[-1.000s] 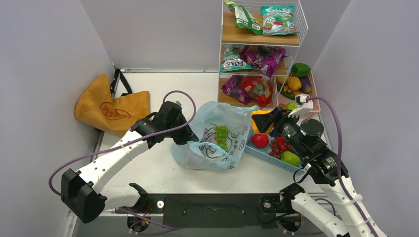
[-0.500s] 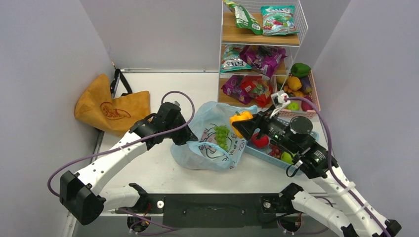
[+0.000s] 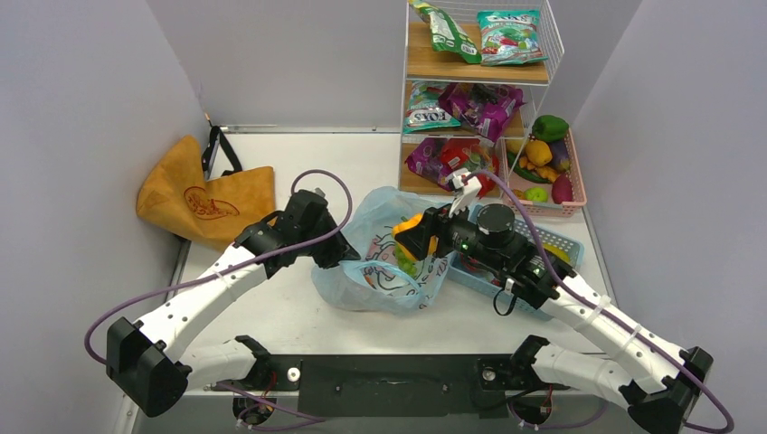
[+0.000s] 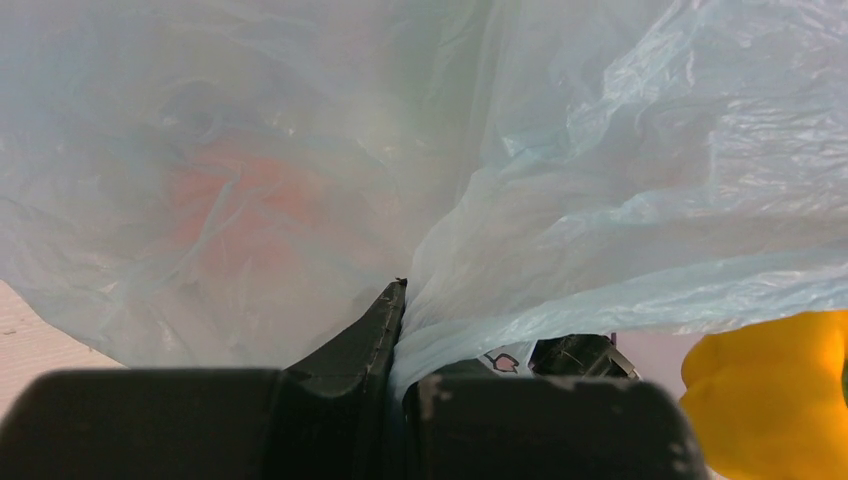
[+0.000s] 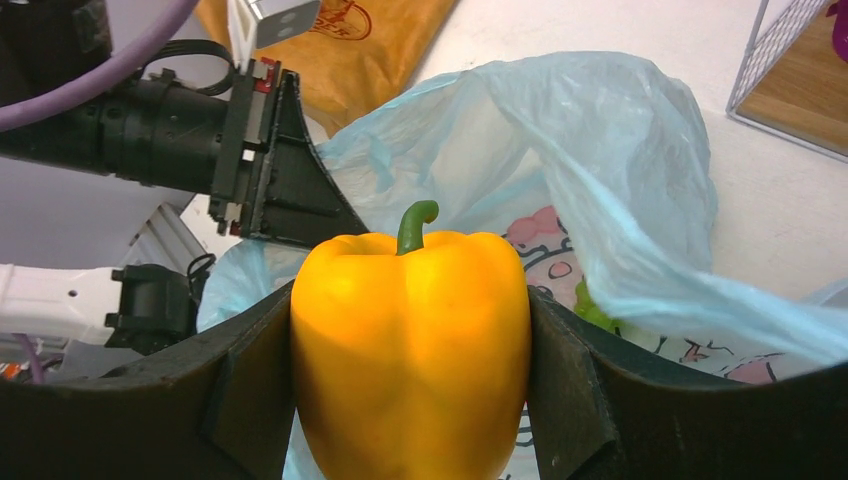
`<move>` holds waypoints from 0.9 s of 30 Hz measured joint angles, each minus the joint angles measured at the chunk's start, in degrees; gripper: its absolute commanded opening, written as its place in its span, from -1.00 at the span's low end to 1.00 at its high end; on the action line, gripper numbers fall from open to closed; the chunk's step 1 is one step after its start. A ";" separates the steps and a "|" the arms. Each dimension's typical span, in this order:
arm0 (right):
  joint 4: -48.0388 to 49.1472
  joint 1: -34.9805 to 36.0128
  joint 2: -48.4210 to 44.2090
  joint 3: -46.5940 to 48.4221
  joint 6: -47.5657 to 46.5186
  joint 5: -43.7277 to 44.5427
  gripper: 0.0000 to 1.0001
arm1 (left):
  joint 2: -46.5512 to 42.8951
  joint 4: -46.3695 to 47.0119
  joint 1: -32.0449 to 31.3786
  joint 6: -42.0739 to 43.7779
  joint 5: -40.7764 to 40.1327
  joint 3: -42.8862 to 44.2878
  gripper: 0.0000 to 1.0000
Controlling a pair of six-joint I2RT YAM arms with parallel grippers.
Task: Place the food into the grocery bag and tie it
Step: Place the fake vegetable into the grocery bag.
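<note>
Right fingers [image 5: 575, 385] clamp the smooth, seemingly firm pepper [image 5: 410, 350] across its flanks; left fingers [image 4: 350, 345], pressed together, pinch the rim of the thin, limp, probably tear-prone grocery bag [image 4: 620, 200].

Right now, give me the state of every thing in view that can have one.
grocery bag, mouth open, not tied.
left gripper, shut on the grocery bag's rim.
right gripper, shut on the yellow bell pepper.
yellow bell pepper, held between the jaws over the bag's mouth, not yet released.
green grapes, inside the bag.
tan tote, lying slumped, untouched.
pink basket, holding produce.
</note>
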 measured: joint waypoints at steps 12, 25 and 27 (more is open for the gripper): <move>-0.20 0.79 5.33 0.35 -0.26 3.04 -0.02 | -1.49 0.35 1.11 -0.52 0.61 -1.46 -1.00; -0.20 1.86 5.64 2.21 -1.38 4.31 0.80 | -1.84 0.39 1.70 -0.59 0.85 -2.27 -1.00; -0.17 1.86 5.64 2.23 -1.44 4.39 0.80 | -1.84 0.39 1.70 -0.59 0.85 -2.27 -1.00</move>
